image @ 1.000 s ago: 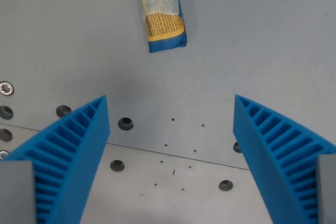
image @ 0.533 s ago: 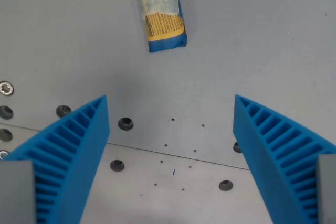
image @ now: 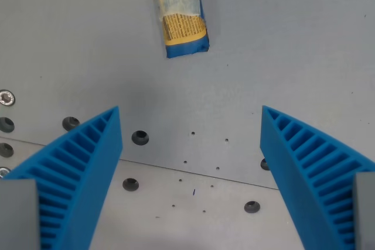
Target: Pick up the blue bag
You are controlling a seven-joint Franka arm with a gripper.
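Fingers [image: 88,162]: 2, blue, ribbed, spread wide apart with nothing between them but bare table; released, grasping nothing. Gripper [image: 190,112] midpoint hangs over the grey table [image: 304,45].

Blue bag [image: 180,13]: long narrow packet, blue edging, pale printed wrap with a yellow-orange label near its lower end. Lies flat on the table, well beyond the fingertips, toward the top of the wrist view, slightly to the wrist view's left of the gap's centre. Its upper end runs out of frame. Not touching either finger.

Table: grey metal plate, 1 seam line crossing below the bag, several screw holes [image: 140,138] and small dots scattered between the fingers.
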